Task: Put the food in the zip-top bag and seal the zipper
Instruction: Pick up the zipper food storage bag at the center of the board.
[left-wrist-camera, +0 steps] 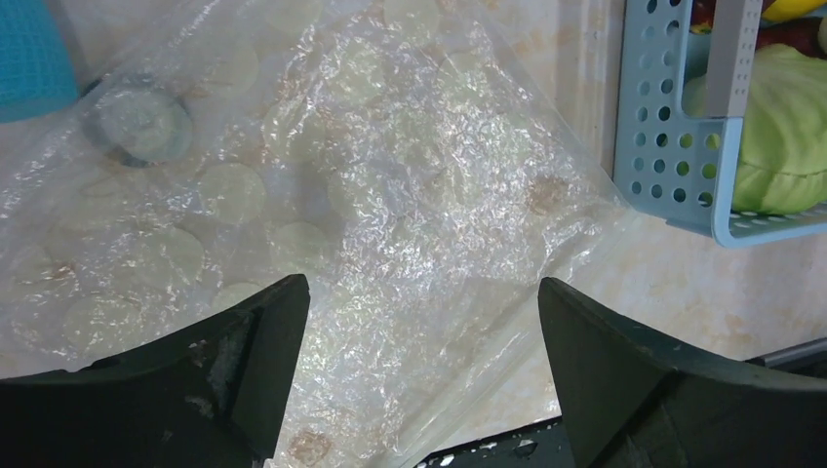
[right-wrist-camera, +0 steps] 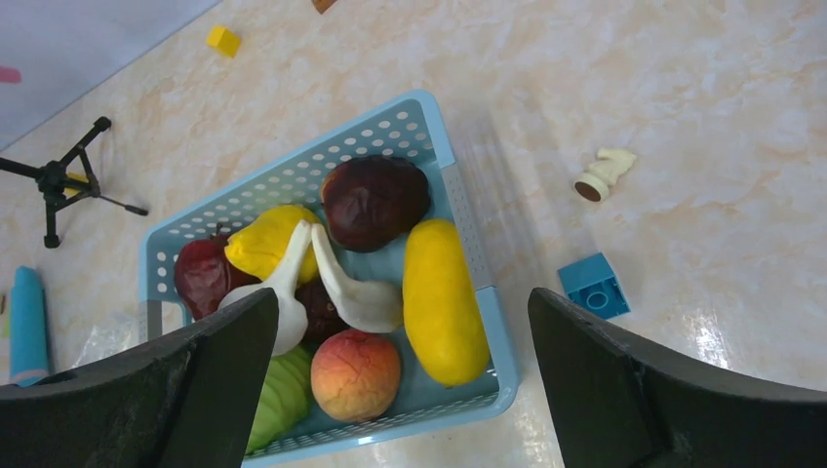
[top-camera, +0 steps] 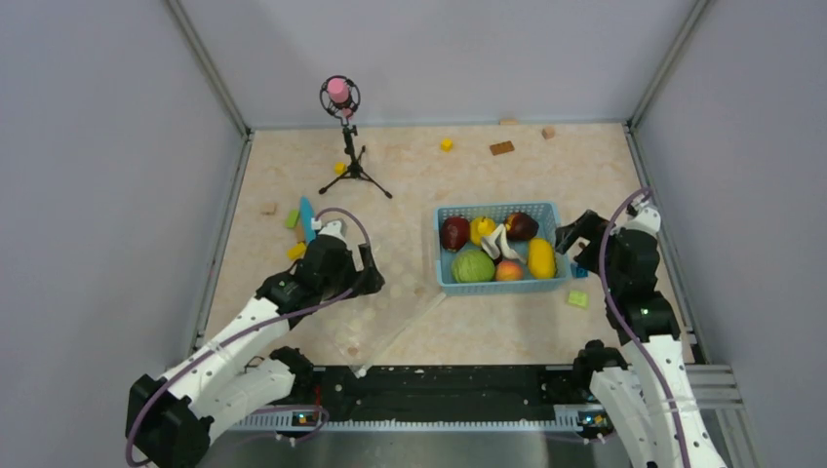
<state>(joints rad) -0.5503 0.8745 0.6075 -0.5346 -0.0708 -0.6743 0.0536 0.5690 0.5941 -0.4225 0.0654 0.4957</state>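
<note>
Nothing was bagged yet. Food [top-camera: 492, 253] sat in blue basket [top-camera: 497, 208]. Zip-top bag [top-camera: 390, 317] lay flat at basket's 7 o'clock. Left gripper [left-wrist-camera: 419, 288] hung over bag, jaws wide, empty. Right gripper [right-wrist-camera: 402, 297] gaped at basket's right edge. Next, likely: hold bag's mouth open, lift one fruit.

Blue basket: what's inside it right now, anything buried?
Seven show: two dark red apples, a round yellow piece, a long yellow piece, a white piece, a peach one, a green one. Something dark lies under the white piece; it's mostly covered.
</note>
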